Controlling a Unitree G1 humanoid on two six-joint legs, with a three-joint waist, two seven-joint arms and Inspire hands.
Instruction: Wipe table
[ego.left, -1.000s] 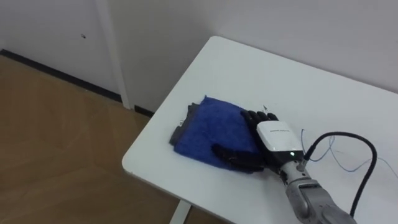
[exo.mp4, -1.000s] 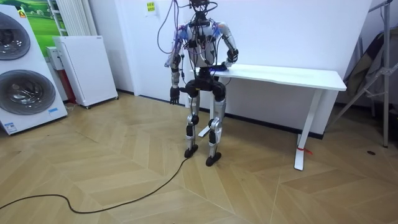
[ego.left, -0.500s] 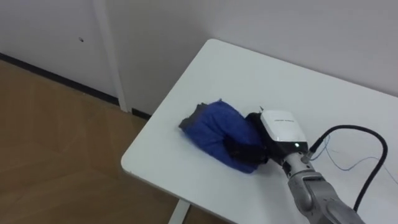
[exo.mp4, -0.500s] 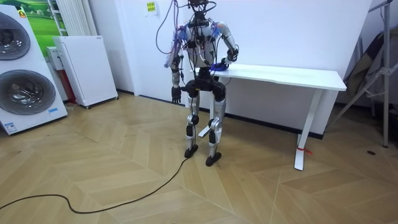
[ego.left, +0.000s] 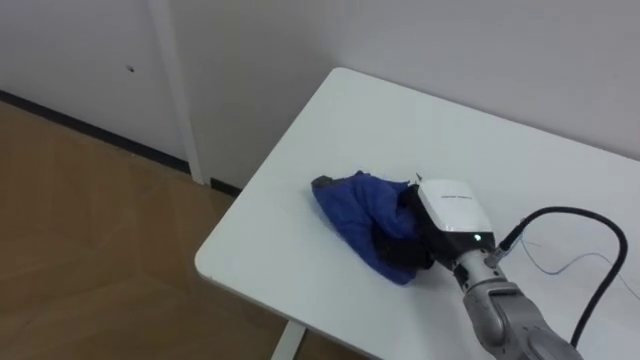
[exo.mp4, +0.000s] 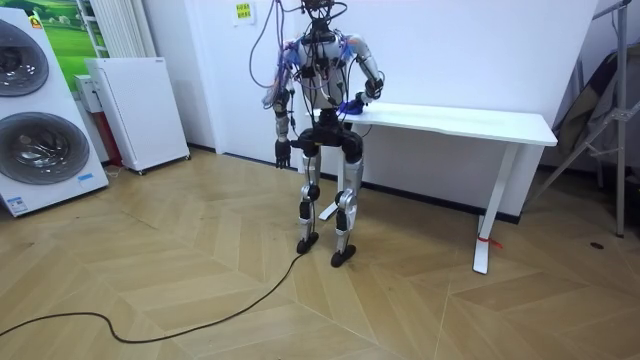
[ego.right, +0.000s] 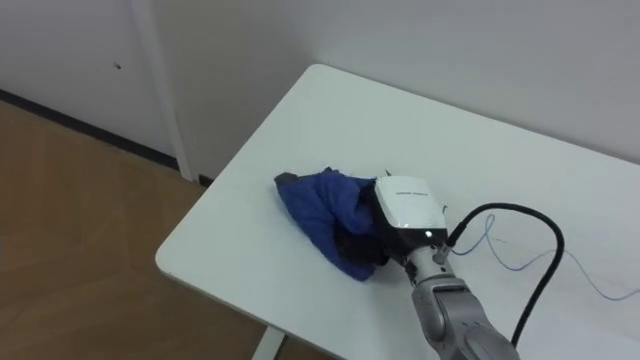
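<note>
A blue cloth (ego.left: 358, 203) lies bunched near the left front corner of the white table (ego.left: 400, 120). My right hand (ego.left: 448, 208) rests on the cloth's right side, fingers curled into it and gathering the fabric into a heap. A grey edge of the cloth sticks out at its left end. In the room view I stand at the table's (exo.mp4: 470, 122) left end with my right arm over the cloth (exo.mp4: 350, 104). My left hand (exo.mp4: 282, 153) hangs by my side.
The table's front and left edges lie close to the cloth, with wooden floor (ego.left: 90, 230) below. A thin blue line is drawn on the tabletop to the right. A white wall backs the table. Washing machines (exo.mp4: 35, 110) and a white cabinet (exo.mp4: 140, 110) stand at the room view's left.
The right hand's fingers have curled shut from flat on the cloth. The flat folded cloth has been drawn rightward into a bunch under the hand.
</note>
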